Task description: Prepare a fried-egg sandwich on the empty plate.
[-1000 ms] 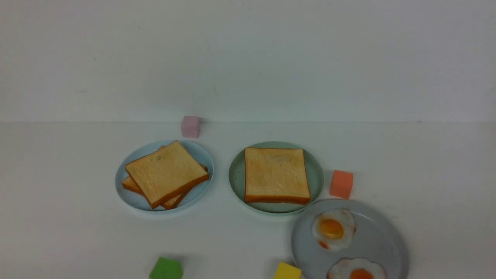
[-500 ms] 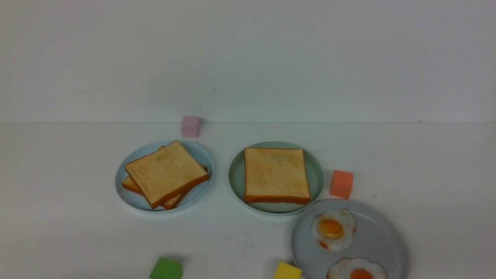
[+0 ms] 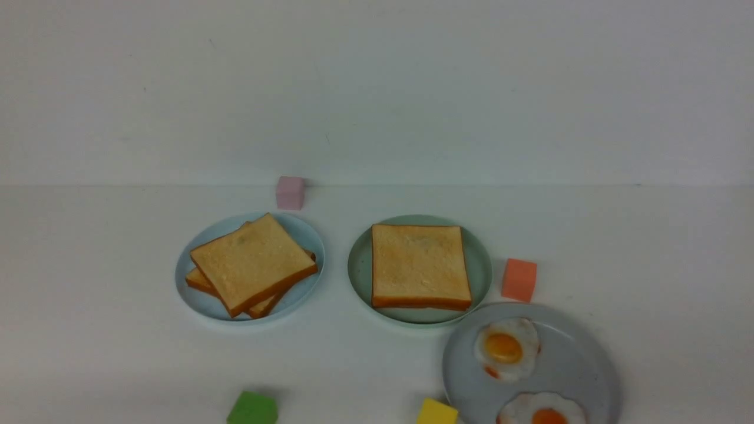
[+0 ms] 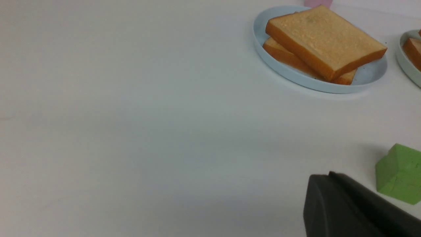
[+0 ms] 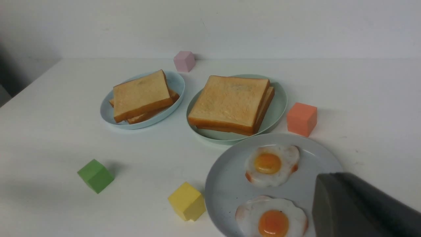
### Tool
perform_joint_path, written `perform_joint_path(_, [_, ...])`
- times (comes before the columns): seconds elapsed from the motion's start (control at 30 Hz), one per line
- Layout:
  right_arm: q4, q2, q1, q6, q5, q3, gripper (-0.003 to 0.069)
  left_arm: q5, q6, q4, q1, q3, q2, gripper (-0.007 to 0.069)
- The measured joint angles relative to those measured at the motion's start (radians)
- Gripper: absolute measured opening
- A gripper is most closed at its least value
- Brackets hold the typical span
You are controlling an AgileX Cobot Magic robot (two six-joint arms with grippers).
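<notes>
Both grippers sit closed and empty; the sandwich (image 3: 420,266) on the green plate (image 3: 360,268) could slide if bumped from the egg plate (image 3: 580,365) at 5 o'clock.

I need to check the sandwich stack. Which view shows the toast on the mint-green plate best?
The right wrist view: the sandwich shows two stacked slices, offset at one side, on the mint-green plate. No egg is visible between them. The front view shows only the top slice's face and near edge. The left wrist view catches just a cropped corner.
</notes>
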Motion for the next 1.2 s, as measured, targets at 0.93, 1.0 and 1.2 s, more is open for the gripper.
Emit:
perform_joint_path(0.93, [-0.132, -0.016, -0.179, 0.000, -0.049, 0.112, 0.0049, -0.004, 0.002, 0.002, 0.000, 0.000, 0.000, 0.0018])
perform_joint_path(1.0, [-0.131, -0.052, -0.248, 0.000, -0.092, 0.163, 0.0052, -0.004, 0.002, 0.002, 0.000, 0.000, 0.000, 0.0020])
perform_joint_path(1.2, [-0.099, -0.162, -0.421, 0.000, -0.158, 0.340, 0.0058, -0.005, 0.002, 0.002, 0.000, 0.000, 0.000, 0.0027])
